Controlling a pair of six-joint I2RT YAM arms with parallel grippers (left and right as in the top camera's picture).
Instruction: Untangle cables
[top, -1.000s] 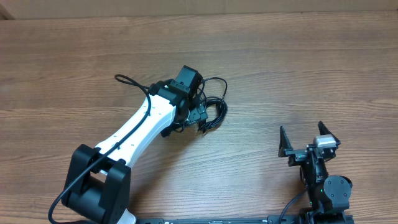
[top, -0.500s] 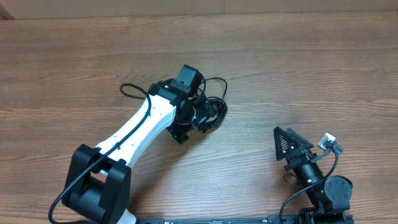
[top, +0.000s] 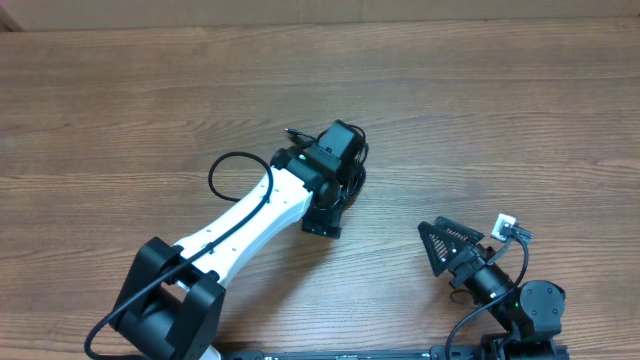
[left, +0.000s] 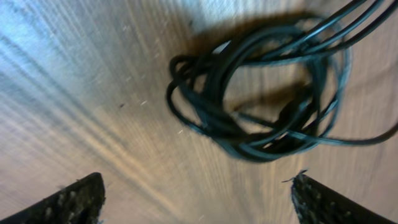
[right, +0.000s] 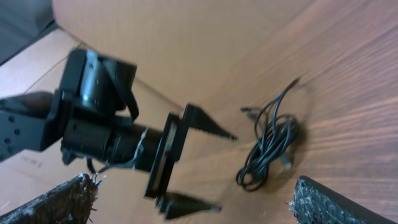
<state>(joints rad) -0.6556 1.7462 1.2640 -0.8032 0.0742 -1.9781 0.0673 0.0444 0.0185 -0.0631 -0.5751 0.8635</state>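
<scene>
Got the cables (left: 214, 115) bunched in one loose tangled coil, lying flat on the table (top: 520, 100) a bit right of the middle. Mostly tucked under the wrist of the left arm (top: 250, 215) from overhead, so only catching a few loops poking out on its right side. Way clearer from the left wrist: several overlapping rounds, plus a few strands running off the top right corner of that view.

Seeing the left gripper (right: 225, 173) spread wide with nothing between its fingers, pointed at the coil and sitting just short of it, no contact. Same deal with the right gripper (top: 442, 246): fingers far apart, gripping nothing, turned on its side near the front right of the table and well apart from the coil.

Loads of bare wood for moving: open all the way to the far edge at the top, and open out to the left and right sides too. Decent strip of bare wood between the two grippers as well. Only other thing close by: a thicker lead (top: 222, 172) belonging to the arm itself, looping out on the left side of the white arm, away from the coil.
</scene>
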